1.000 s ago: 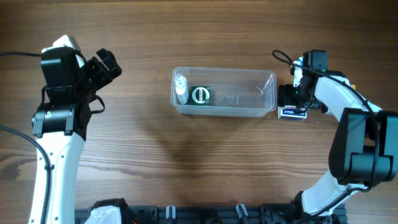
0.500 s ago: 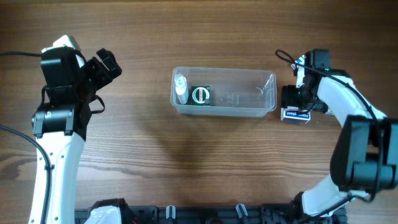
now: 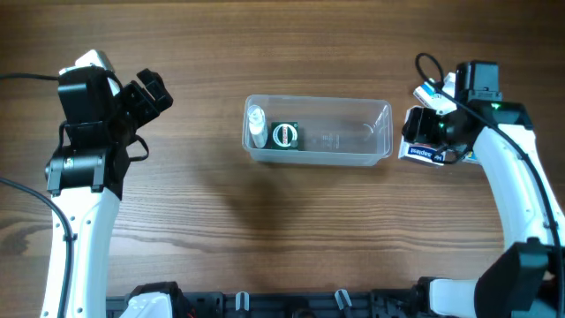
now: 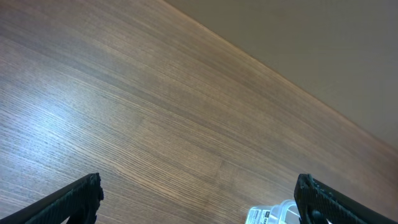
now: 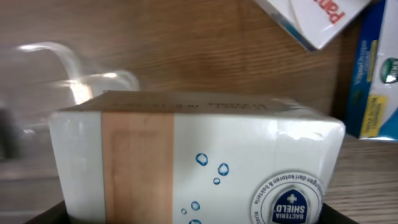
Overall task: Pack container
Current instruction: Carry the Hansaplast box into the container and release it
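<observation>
The container (image 3: pixel 344 132) sits in the middle of the table (image 3: pixel 291 44), long side running left to right. At its left end stand a small clear bottle (image 3: pixel 256 125) and, just beside that, a green box (image 3: pixel 285 135) with a white ring on top; the rest of the container looks bare.

Just off the container's right end, the right gripper (image 3: pixel 422 132) holds up a white box (image 3: pixel 421 154). In the right wrist view that box fills the frame, showing a tan band, blue droplets and a round blue badge. The fingers are mostly hidden, but the claw is pinching the box. Beyond the box from the container lie a white carton (image 5: pixel 311 15) with red letters and a blue carton (image 5: pixel 373 81).

The left gripper (image 3: pixel 157 88) is well to the left of the container, its fingertips (image 4: pixel 81 196) spread wide with only bare wood between them.
</observation>
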